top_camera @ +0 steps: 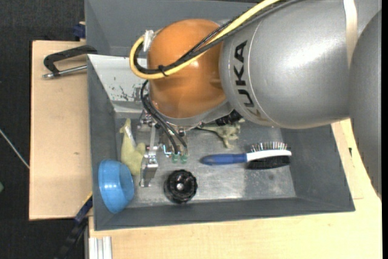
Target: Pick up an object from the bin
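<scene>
My gripper (pixel 148 162) reaches down from under the orange cover into the bin's front left part. It stands right beside a pale yellow soft thing (pixel 128 148), which lies just to its left. A blue round cup (pixel 114 185) lies on its side in the front left corner, below and left of the gripper. A black round knob-like thing (pixel 180 186) sits just to the gripper's lower right, apart from it.
A brush with a blue handle and a black-and-white head (pixel 250 159) lies to the right on the bin floor. A small beige thing (pixel 228 134) shows under the arm. The bin's sloping back wall looks white and speckled at its left end. The arm covers the rest of the bin's back.
</scene>
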Action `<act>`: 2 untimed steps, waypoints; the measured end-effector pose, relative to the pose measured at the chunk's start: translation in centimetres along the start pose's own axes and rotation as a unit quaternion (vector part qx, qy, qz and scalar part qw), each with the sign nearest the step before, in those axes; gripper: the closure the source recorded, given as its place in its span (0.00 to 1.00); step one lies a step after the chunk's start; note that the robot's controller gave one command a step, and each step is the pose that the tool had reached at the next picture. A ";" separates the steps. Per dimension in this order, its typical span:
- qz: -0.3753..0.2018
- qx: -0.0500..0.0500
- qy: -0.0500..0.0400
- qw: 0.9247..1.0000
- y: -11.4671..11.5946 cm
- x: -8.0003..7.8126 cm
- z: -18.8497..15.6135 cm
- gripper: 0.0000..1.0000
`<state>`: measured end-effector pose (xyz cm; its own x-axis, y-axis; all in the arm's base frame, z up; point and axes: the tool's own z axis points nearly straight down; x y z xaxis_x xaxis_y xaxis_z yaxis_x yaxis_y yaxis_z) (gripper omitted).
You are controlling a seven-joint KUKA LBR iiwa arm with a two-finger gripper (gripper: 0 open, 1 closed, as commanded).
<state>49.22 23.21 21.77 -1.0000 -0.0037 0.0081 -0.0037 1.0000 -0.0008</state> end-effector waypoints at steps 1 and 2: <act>0.137 0.018 0.001 0.990 -2.1 -3.4 14.5 0.00; 0.135 -0.003 -0.010 0.991 -4.0 -9.5 11.3 0.00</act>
<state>58.60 19.25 10.37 -0.9642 0.2648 -0.0105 0.2648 0.9643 0.0061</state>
